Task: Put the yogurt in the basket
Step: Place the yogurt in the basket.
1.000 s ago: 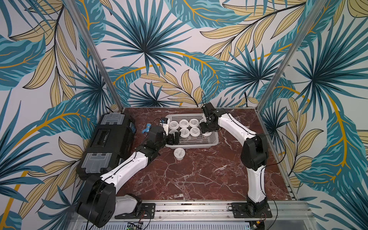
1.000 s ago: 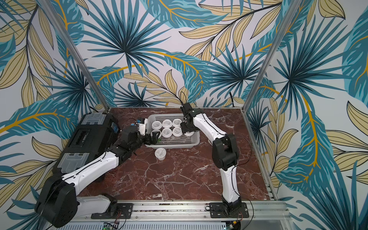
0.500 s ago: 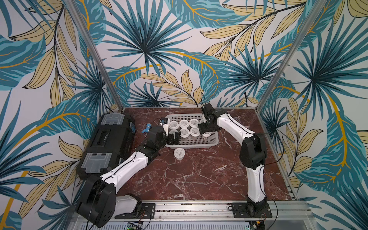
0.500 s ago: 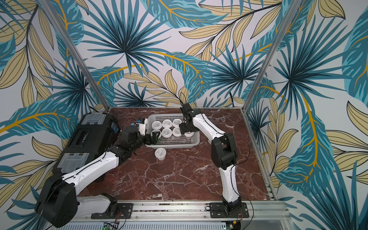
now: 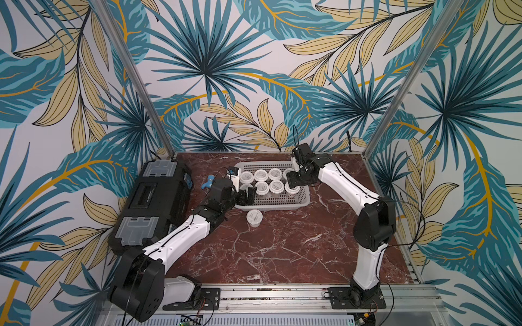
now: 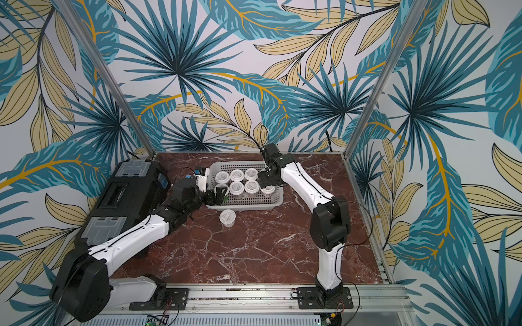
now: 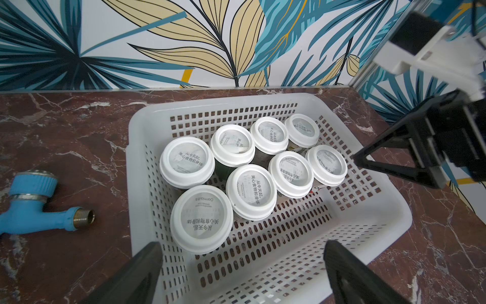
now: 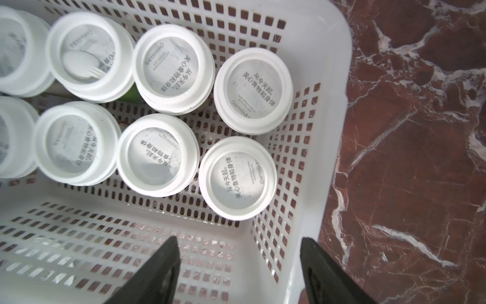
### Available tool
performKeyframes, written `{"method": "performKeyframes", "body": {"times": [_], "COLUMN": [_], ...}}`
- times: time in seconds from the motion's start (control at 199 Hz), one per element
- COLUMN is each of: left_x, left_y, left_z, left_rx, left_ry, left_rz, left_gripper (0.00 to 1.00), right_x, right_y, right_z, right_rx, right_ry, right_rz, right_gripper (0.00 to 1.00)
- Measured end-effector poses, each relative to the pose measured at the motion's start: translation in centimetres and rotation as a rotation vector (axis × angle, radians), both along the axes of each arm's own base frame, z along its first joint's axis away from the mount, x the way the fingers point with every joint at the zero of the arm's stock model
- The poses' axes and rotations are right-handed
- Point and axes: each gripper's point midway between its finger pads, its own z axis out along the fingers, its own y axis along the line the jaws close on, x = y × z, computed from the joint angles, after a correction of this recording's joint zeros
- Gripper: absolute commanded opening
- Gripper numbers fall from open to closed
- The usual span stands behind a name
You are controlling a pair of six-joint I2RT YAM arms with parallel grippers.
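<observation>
The left fingers (image 7: pixel 136 276) are seen spread wide with nothing between them, held above the left near part of the basket (image 7: pixel 394 210), over bare perforated floor. The right fingers (image 8: pixel 157 271) are likewise parted and empty, held over the right end of the basket (image 8: pixel 328 105), just beside the last two cups there but apart from them. In both top views the left fingers (image 5: pixel 248 196) are placed at the basket's left near corner and the right fingers (image 5: pixel 293 180) at its right end. Eight yogurt cups (image 7: pixel 251 191) are stood upright inside the basket in two rows of four, lids up and packed close together towards its far side, so that a strip of floor along the near wall is left uncovered. Grey print is carried on every white lid, and a small white spoon shape is made out through one lid (image 8: pixel 79 65) in the right wrist view. A ninth yogurt cup (image 5: pixel 254 218) (image 6: pixel 227 217) is stood upright on the red-brown marble worktop (image 5: pixel 282 248), just beside the basket's near wall (image 5: pixel 282 204) and outside it; whether it touches that wall cannot be told. A large black toolbox (image 5: pixel 158 197) is laid along the left edge of the worktop, and a small blue fitting (image 7: pixel 29 202) (image 5: pixel 207 182) is laid on the worktop between the toolbox and the basket.
</observation>
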Motion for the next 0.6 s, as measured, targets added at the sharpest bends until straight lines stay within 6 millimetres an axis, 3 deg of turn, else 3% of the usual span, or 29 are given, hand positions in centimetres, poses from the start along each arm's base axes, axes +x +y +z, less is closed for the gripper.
{"method": "performKeyframes", "body": {"times": [0.106,0.237,0.599], "left_x": [0.0,0.0,0.0], "left_y": [0.0,0.0,0.0], "left_z": [0.0,0.0,0.0], "left_rx": [0.0,0.0,0.0], "left_ry": [0.0,0.0,0.001], "left_rz": [0.0,0.0,0.001], "left_gripper": [1.0,1.0,1.0], "right_x": [-1.1,-1.7,-1.3], "right_y": [-0.4,-0.7,-0.4], "right_z": [0.3,-1.2,-3.1], "right_rx": [0.011,0.005,0.003], "right_ry": [-0.005,0.027,0.046], "right_rz": [-0.007,-0.016,-0.021], "right_gripper": [0.63,0.58,0.48]}}
